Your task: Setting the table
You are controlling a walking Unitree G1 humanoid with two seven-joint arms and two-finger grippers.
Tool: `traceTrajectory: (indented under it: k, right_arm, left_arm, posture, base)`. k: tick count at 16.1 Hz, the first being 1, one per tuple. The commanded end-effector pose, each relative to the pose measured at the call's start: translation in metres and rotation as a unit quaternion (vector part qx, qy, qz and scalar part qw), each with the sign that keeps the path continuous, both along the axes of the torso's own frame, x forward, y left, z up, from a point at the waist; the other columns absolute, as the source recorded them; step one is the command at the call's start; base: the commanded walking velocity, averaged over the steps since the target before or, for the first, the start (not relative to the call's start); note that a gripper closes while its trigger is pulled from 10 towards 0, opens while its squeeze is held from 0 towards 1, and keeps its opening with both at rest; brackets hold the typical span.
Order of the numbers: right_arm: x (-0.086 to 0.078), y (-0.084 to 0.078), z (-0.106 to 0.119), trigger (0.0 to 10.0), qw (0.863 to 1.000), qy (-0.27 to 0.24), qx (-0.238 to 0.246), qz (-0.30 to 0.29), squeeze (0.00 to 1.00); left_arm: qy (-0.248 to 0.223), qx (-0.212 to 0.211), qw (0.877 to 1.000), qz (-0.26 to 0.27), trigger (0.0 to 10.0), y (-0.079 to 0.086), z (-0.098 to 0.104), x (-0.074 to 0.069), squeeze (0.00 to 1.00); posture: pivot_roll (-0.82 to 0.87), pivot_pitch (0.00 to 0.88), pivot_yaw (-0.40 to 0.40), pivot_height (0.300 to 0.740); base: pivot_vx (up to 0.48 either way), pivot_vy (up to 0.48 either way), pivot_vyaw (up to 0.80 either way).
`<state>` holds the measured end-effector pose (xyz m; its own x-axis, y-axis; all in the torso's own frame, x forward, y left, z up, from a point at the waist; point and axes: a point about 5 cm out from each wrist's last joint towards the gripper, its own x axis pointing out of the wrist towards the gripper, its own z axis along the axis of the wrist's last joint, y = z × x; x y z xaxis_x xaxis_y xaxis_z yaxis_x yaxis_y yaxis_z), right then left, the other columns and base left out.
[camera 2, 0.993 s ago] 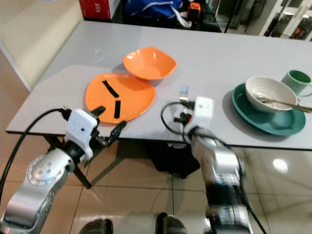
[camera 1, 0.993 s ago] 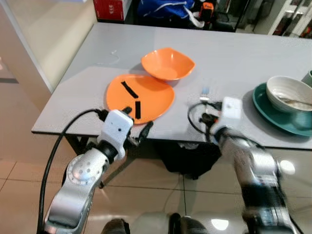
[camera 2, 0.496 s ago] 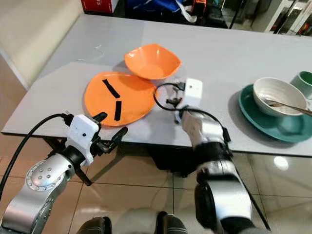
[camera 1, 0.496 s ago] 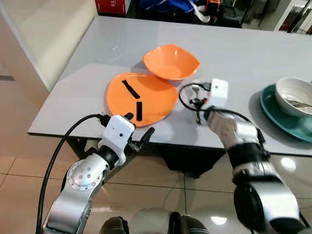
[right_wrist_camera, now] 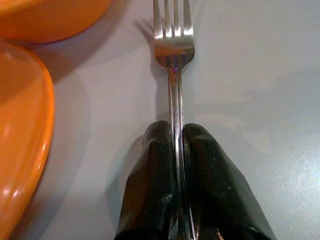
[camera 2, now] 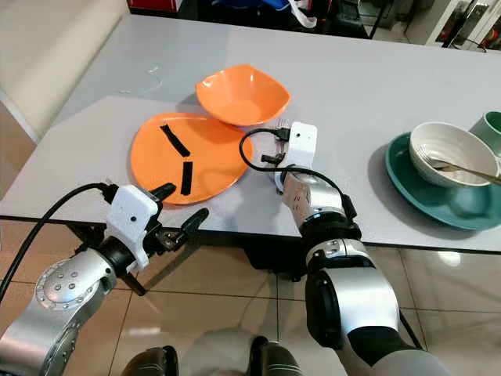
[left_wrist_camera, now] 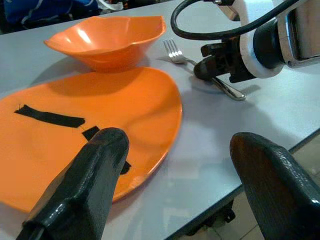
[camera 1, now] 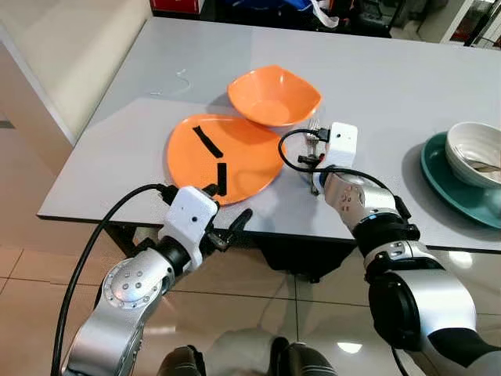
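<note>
My right gripper (right_wrist_camera: 176, 150) pinches the slim handle of a shiny silver fork (right_wrist_camera: 173, 47) lying flat on the grey table (camera 1: 156, 149) beside the orange plate (camera 1: 227, 157), while my left gripper (left_wrist_camera: 175, 165) hovers wide open.

The plate (camera 1: 223, 157) sits mid-frame on the table (camera 1: 391, 86), the bowl (camera 1: 274, 95) just behind it, the fork (right_wrist_camera: 174, 65) right of both.

Right gripper (right_wrist_camera: 176, 150) extended forward, fingers pinched together; left gripper (left_wrist_camera: 175, 165) low at front, fingers spread.
</note>
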<state>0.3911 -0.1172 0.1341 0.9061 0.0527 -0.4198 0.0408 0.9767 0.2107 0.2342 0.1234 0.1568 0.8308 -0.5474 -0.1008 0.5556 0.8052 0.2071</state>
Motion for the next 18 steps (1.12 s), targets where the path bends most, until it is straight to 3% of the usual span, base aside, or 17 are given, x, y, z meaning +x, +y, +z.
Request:
traceTrajectory:
  k: [1, 4, 8, 9, 10, 11, 17, 18]
  right_arm:
    - [0.002, 0.002, 0.002, 10.0, 1.000, -0.001, 0.008, -0.004, 0.00]
    - [0.002, 0.009, 0.002, 10.0, 0.999, 0.001, 0.043, 0.001, 0.00]
    - [0.001, 0.011, -0.001, 10.0, 0.999, 0.007, 0.045, 0.000, 0.00]
    - [0.001, 0.013, -0.002, 10.0, 0.999, 0.011, 0.053, 0.004, 0.72]
    - [0.001, 0.013, -0.002, 10.0, 0.998, 0.011, 0.055, 0.004, 0.72]
    - [0.000, 0.013, -0.003, 10.0, 0.999, 0.012, 0.051, 0.005, 1.00]
    - [0.004, 0.013, 0.015, 10.0, 0.997, -0.014, 0.078, 0.000, 1.00]
    - [0.004, 0.011, 0.026, 10.0, 0.995, -0.031, 0.091, -0.002, 0.00]
  left_arm:
    - [0.002, -0.001, 1.000, -0.017, 10.0, -0.005, 0.001, -0.004, 0.00]
    - [0.007, -0.006, 0.999, -0.032, 10.0, -0.008, 0.002, -0.005, 0.00]
    - [0.018, -0.007, 0.999, -0.045, 10.0, -0.010, 0.000, -0.009, 0.00]
    - [0.019, -0.007, 0.999, -0.046, 10.0, -0.011, 0.000, -0.008, 0.00]
    - [0.020, -0.007, 0.999, -0.046, 10.0, -0.011, 0.000, -0.008, 0.00]
    - [0.020, -0.008, 0.999, -0.047, 10.0, -0.011, 0.000, -0.007, 0.00]
    - [0.013, -0.006, 0.999, -0.030, 10.0, -0.008, 0.001, -0.006, 0.00]
    - [0.012, -0.004, 1.000, -0.021, 10.0, -0.007, 0.001, -0.005, 0.00]
  posture:
    - [0.06, 0.184, -0.058, 0.740]
    - [0.06, 0.182, -0.057, 0.740]
    - [0.06, 0.180, -0.060, 0.740]
    - [0.06, 0.179, -0.061, 0.740]
    - [0.06, 0.179, -0.061, 0.740]
    - [0.06, 0.179, -0.063, 0.740]
    - [0.04, 0.169, -0.076, 0.740]
    - [0.04, 0.163, -0.080, 0.740]
  base:
    - [0.000, 0.000, 0.00]
    - [0.000, 0.000, 0.00]
    - [0.000, 0.000, 0.00]
    - [0.000, 0.000, 0.00]
    - [0.000, 0.000, 0.00]
    - [0.000, 0.000, 0.00]
    - [0.000, 0.000, 0.00]
    - [0.000, 0.000, 0.00]
